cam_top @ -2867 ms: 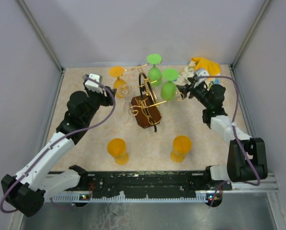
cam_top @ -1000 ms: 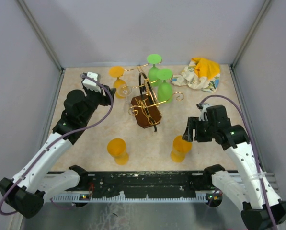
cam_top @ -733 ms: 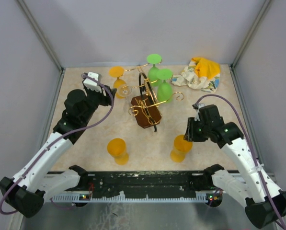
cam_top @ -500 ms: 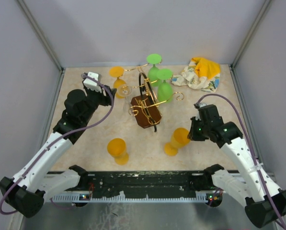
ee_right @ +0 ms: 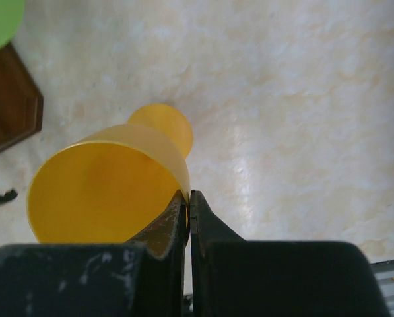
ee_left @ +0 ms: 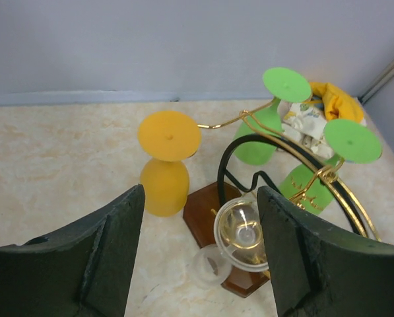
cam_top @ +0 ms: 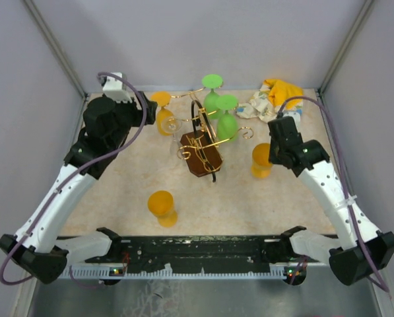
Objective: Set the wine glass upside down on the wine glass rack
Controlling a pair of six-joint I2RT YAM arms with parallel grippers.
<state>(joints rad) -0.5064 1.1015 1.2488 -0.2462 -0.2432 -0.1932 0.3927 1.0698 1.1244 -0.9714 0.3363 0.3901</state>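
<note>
Beige, stone-patterned tabletop [cam_top: 295, 198] fills the floor of a pale grey booth, and toward its back stands the gold wire rack with a dark brown wooden base [cam_top: 201, 160]. Two green plastic glasses [cam_top: 227, 123] hang from it upside down, an orange one [ee_left: 166, 173] hangs on the far left arm, and a clear glass [ee_left: 243, 228] hangs upside down on the left front arm.

My right gripper [ee_right: 189, 198] is clenched on the orange plastic wine glass [ee_right: 104, 191], its fingers pinching the wall of the bowl at the rim, one inside and one outside. The bowl's mouth faces my wrist and the round foot points away, so the long axis runs roughly upright, mouth up. I cannot tell whether the foot is clear of the table.

Seen from above, the glass sits just right of the rack, and the nearest empty curled arm [cam_top: 249, 134] reaches out toward it. The rack lies to my left from this grip, so I judge the glass must be turned over before it can hang.

My left gripper [ee_left: 200, 218] is spread wide, grasping nothing, on the rack's far side; the right arm is plainly the nearer one.
</note>
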